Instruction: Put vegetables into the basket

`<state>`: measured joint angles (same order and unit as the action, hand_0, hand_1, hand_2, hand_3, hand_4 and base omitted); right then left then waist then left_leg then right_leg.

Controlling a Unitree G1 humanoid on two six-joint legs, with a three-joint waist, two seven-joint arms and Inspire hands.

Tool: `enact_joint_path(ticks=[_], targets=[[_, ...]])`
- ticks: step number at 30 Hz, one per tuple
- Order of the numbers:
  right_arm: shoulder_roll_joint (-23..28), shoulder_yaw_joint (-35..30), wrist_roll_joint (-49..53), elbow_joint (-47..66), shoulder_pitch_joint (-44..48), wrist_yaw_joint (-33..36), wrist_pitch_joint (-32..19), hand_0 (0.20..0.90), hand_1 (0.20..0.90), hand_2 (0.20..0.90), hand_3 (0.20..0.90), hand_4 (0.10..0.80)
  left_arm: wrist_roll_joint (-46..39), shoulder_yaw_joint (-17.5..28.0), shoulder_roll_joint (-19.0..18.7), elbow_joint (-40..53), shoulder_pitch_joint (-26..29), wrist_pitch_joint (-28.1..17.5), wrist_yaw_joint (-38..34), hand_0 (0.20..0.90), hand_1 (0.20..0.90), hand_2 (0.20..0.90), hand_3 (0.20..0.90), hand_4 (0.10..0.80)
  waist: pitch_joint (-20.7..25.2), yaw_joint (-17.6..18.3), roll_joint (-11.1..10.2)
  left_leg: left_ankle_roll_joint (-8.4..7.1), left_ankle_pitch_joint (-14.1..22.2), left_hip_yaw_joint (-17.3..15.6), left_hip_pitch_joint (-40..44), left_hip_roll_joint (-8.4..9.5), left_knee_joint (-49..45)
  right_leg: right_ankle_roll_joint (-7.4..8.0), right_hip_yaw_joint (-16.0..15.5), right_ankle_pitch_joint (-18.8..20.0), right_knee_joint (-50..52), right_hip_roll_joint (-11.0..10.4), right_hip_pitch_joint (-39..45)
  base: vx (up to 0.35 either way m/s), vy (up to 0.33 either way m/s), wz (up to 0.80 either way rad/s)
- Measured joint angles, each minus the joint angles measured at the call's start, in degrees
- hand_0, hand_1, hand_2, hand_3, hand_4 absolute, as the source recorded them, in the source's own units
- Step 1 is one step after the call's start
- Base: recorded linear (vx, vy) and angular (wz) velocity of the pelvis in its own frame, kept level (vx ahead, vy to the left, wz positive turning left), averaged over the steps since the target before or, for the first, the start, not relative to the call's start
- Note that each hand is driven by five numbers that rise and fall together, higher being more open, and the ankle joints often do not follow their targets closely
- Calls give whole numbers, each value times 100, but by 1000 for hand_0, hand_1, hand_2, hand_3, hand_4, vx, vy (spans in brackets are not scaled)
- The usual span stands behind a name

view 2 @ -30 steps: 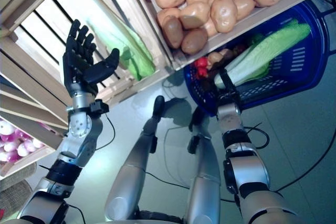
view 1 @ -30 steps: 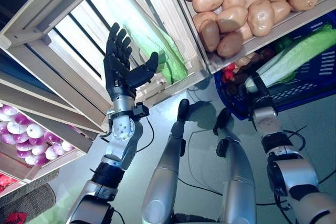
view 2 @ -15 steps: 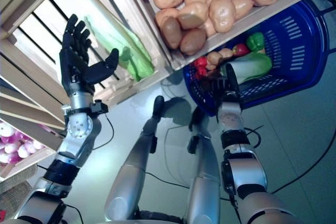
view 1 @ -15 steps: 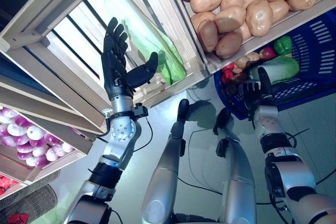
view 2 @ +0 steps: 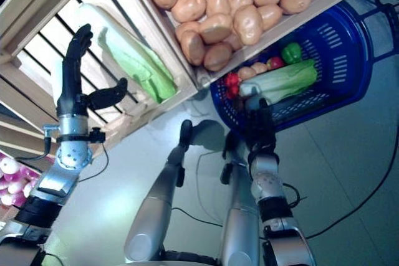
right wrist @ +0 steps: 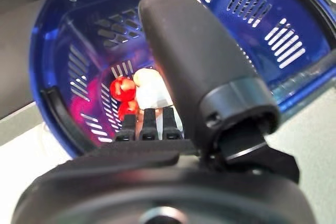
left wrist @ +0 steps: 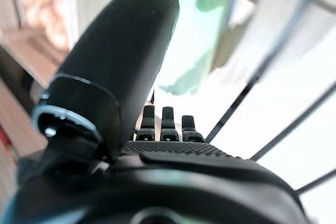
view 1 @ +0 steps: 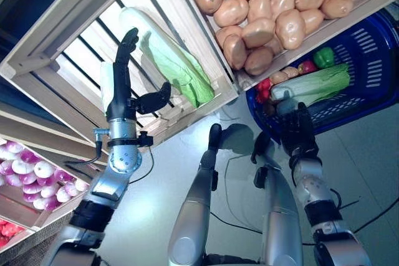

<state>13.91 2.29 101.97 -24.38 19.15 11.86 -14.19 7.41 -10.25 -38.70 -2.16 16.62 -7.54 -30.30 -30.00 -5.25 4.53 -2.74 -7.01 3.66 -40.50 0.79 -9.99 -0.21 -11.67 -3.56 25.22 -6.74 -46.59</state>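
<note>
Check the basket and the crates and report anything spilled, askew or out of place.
Nothing stands out. The cabbage lies inside the blue basket with the other vegetables. A second cabbage lies in its slatted crate, and the potatoes stay within theirs. Both the left hand and the right hand are open.

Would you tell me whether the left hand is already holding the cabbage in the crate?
No, the left hand is open with straight fingers beside the cabbage in the crate, its thumb apart from the leaves.
</note>
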Motion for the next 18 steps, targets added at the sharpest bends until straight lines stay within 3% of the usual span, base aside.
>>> enact_joint_path(ticks=[8,14,18], targets=[[232,60,48,58,-325,-385,59,900,900,900,900,800,1080,-9,-624,-324,-283,759,29,900,900,900,900,800,0,110,1,13,1,-39,4,-13,63,-5,4,-9,-25,4,-14,2,4,0],[452,57,47,59,-347,-454,199,900,900,900,900,800,2224,-124,-1177,-641,-77,1234,-185,900,900,900,900,800,0,121,1,28,11,-117,3,-43,62,-9,56,-11,-14,5,-49,11,40,-5],[514,89,48,50,-295,-464,299,900,900,900,900,800,2757,-888,-1487,-1128,632,1349,-282,900,900,900,900,800,0,144,1,25,9,-121,0,-50,49,-12,65,-10,-2,14,-55,5,17,0]])
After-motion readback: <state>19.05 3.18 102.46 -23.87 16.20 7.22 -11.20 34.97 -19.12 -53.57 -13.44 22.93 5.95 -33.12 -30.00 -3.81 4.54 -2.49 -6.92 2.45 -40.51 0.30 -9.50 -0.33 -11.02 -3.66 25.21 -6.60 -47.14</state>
